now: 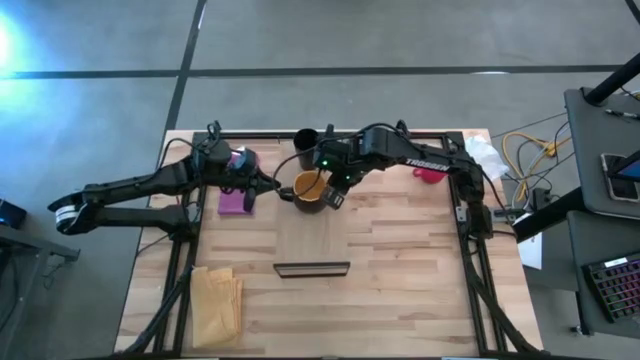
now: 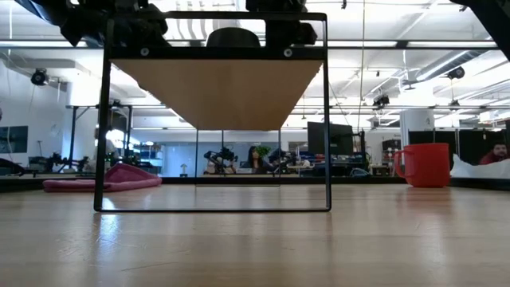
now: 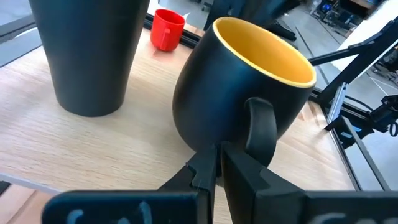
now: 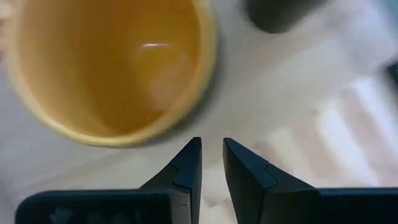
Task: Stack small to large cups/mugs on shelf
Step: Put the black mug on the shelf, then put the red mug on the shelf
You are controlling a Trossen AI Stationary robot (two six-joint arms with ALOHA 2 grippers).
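Observation:
The dark mug with the yellow inside (image 1: 310,187) stands on the far part of the pale shelf board (image 1: 312,235), whose wire frame (image 1: 312,269) is at its near end. The black tumbler (image 1: 306,140) stands just beyond it on the board. The red mug (image 1: 430,175) stands on the tabletop to the right. My left gripper (image 1: 284,194) is shut at the mug's left side, just below its handle (image 3: 261,127). My right gripper (image 4: 212,158) is open by a narrow gap, pointing down over the board beside the mug's rim (image 4: 186,118), holding nothing. My left gripper's shut fingertips (image 3: 205,163) come level from the table's left and stand at the dark mug's lower wall (image 3: 199,134), just below the handle. I cannot tell whether they touch it. The mug stands upright on the board.
A pink-purple cloth (image 1: 237,200) lies left of the shelf under my left arm. A yellow cloth (image 1: 215,300) lies at the near left. Something white and crumpled (image 1: 485,152) lies at the far right. The board's near half is bare.

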